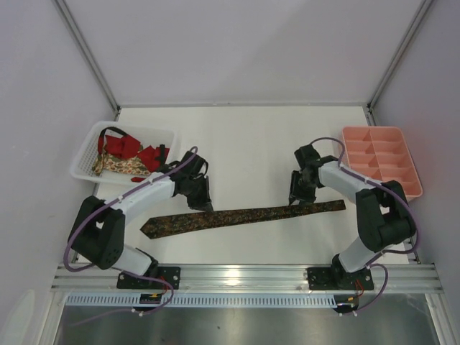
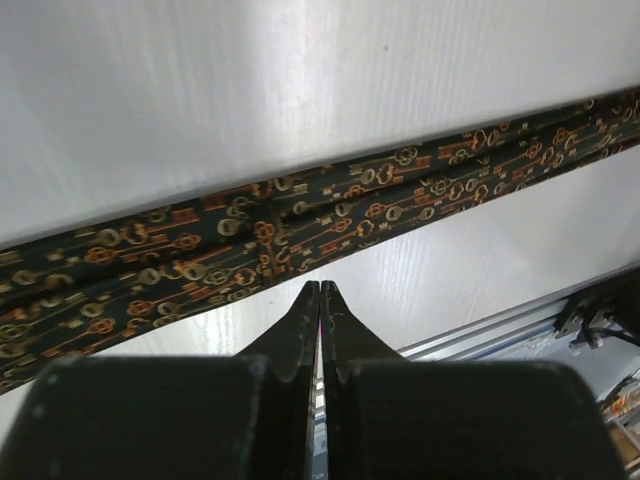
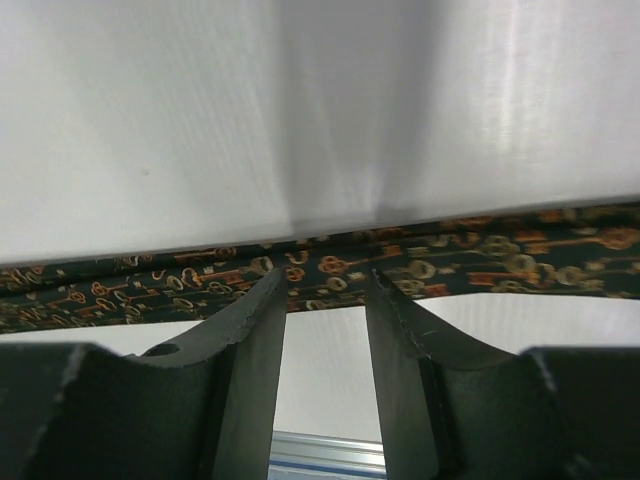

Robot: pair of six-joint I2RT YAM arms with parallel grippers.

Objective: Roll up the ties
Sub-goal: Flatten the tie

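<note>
A long dark tie (image 1: pixel 244 215) lies flat on the white table (image 1: pixel 251 136), close to the two arms. It runs from side to side, with its wide pointy end on the left and its thin end on the right. Up close it is covered in tiny gold and red keys (image 2: pixel 300 225). The left gripper (image 1: pixel 203 203) is low over the tie, not far from the wide end. Its two fingers (image 2: pixel 300 330) are pressed tight together with nothing between them, and their tips sit right at the near edge of the cloth. The right gripper (image 1: pixel 297 201) is low near the thin end. Its fingers (image 3: pixel 255 330) are spread apart, and the tie (image 3: pixel 500 262) runs across just past their tips (I cannot tell if they touch it). At the far left, a white basket (image 1: pixel 80 164) holds a red tie (image 1: pixel 136 149) and a beige flowery tie (image 1: pixel 115 167), all bunched up. A pink tray (image 1: pixel 416 188) with little boxes sits at the far right.
</note>
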